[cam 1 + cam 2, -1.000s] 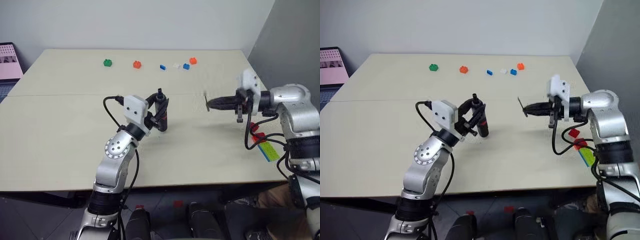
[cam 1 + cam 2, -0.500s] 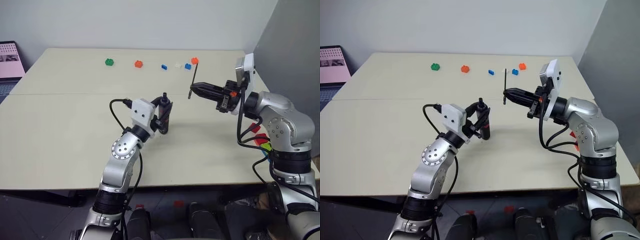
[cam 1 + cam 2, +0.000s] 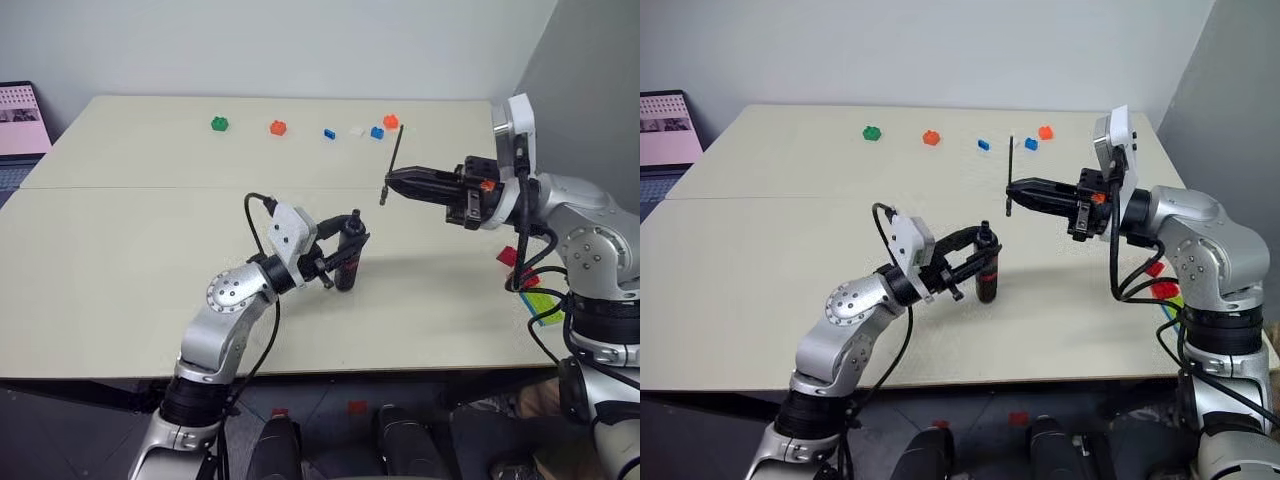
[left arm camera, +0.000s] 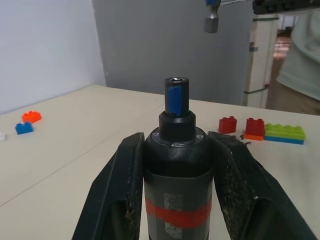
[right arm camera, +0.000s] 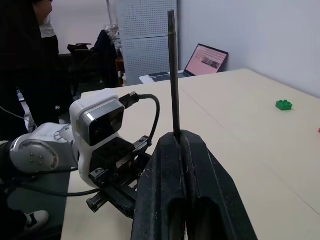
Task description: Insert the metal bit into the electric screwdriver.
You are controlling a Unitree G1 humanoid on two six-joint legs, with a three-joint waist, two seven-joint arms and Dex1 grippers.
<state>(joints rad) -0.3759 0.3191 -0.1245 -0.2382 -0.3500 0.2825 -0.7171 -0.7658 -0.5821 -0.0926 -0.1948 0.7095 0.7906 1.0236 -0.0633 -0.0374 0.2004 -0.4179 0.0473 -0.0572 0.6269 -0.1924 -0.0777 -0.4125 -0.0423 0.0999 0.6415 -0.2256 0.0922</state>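
The metal bit [image 3: 1010, 172] stands nearly upright, pinched at its lower part by the right tool [image 3: 1013, 191], whose 2 fingers are pressed together on it; its lower end is visible at the top edge of the left wrist view. The electric screwdriver [image 3: 986, 268] is held upright above the desk [image 3: 760, 230], clamped between the 2 fingers of the left tool [image 3: 982, 256]; those fingers hide its sides, and its base is cut off in the left wrist view. The bit is above and apart from the screwdriver's socket. Small bricks [image 3: 931, 138] lie far back, their shapes hard to make out
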